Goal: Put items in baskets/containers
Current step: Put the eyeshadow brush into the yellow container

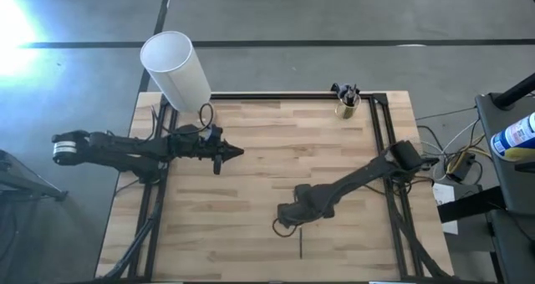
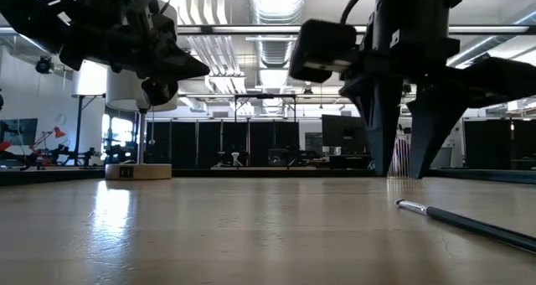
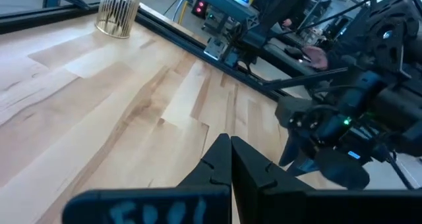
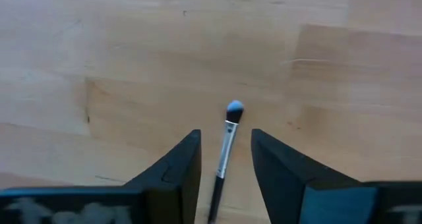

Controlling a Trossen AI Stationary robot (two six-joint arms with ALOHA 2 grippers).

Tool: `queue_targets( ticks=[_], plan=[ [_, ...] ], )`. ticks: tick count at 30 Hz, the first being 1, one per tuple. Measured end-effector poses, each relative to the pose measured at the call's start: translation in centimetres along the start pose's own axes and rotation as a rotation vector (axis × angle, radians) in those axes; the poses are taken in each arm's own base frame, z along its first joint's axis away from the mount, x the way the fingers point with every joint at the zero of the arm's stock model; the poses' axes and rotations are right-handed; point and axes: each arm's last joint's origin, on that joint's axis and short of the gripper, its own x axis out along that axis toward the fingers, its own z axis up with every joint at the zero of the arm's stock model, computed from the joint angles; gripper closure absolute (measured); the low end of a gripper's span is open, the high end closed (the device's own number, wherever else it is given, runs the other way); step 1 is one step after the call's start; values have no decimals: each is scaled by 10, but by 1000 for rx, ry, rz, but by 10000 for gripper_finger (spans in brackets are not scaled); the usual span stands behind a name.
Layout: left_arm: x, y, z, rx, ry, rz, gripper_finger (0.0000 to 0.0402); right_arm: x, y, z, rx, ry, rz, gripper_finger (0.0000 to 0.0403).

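Note:
One thin stick (image 4: 227, 135) lies flat on the wooden table near its front edge; it has a dark shaft, a silver collar and a pale bluish tip, and also shows in the high view (image 1: 301, 244) and the low view (image 2: 469, 222). My right gripper (image 4: 224, 161) points down over it, open, one finger on each side of the shaft, touching nothing. The small gold wire cup (image 1: 348, 109) stands upright at the far right of the table with several dark-ended sticks in it. My left gripper (image 1: 238, 153) hovers shut and empty over the table's left half.
A tall white cylinder (image 1: 175, 67) stands at the table's far left corner, behind my left arm. A black frame (image 1: 380, 142) runs along the table's edges. Bare wood lies between the two grippers and the cup (image 3: 119, 16).

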Motion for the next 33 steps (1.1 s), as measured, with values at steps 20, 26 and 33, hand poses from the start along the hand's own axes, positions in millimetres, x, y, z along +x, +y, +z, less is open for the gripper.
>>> queue_targets(
  ticks=[20, 26, 33],
  plan=[
    [0, 0, -2, 16, 25, -20, 401, 27, 2, 0, 50, -33, -64, 358],
    [0, -1, -2, 13, 36, -42, 402, 27, 3, 1, 25, -44, -55, 377],
    [0, -1, -2, 17, 37, -44, 402, 25, 5, 1, 2, -52, -24, 385]
  ],
)
